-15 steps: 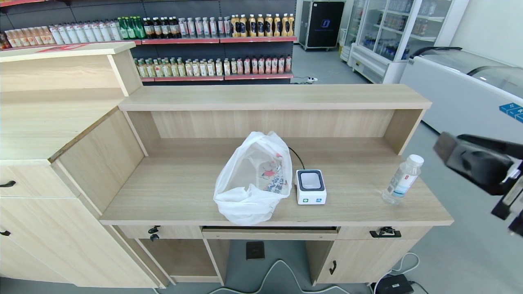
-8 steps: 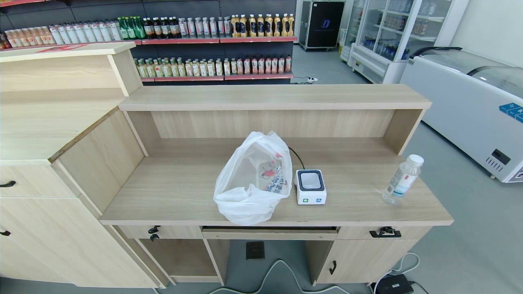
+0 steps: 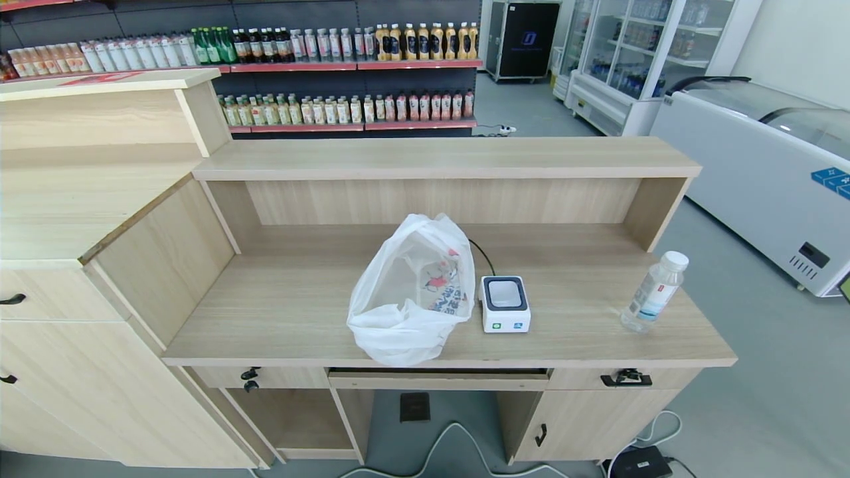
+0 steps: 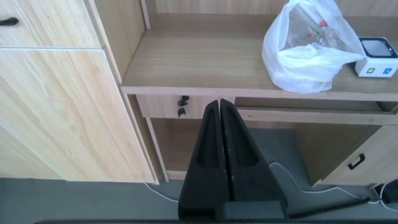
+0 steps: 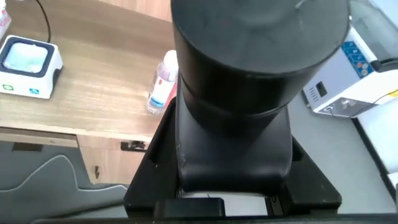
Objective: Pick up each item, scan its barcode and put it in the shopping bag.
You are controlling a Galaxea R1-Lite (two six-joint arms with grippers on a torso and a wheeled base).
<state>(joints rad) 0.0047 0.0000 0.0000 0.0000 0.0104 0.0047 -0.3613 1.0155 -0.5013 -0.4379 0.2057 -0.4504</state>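
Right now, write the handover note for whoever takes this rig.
Left gripper: shut, empty, high in front of the counter.
Right gripper: off the counter's right end, a dark item between its fingers; open or closed on it cannot be told.
Bag: mid-counter, mouth open; a printed packet seems to lie inside.
Scanner: just right of the bag.
Bottle: upright near the counter's right end.
Done: possibly one item bagged.
Left: scan and bag the dark item at the right gripper, then pick the bottle, scan it, bag it.
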